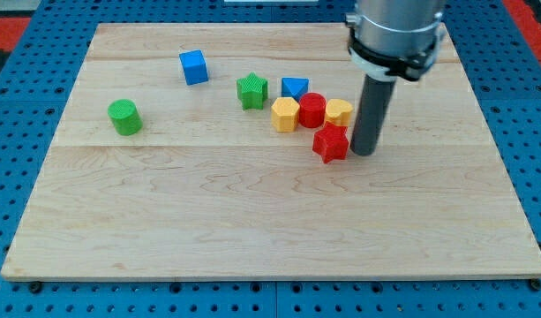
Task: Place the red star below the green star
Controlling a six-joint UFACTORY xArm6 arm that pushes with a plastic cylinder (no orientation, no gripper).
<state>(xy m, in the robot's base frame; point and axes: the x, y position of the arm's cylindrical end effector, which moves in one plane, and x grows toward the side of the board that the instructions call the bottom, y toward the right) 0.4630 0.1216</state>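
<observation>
While the red star is sitting right of the worktop's middle, my tip is resting just beside its right side, seemingly touching it. No claw is showing, only the dark rod, so nothing is being held. Chunky and bright red, the star is lying flat below a red cylinder and two yellow blocks. Nearer the top edge, the green star is standing up-left, well apart.
</observation>
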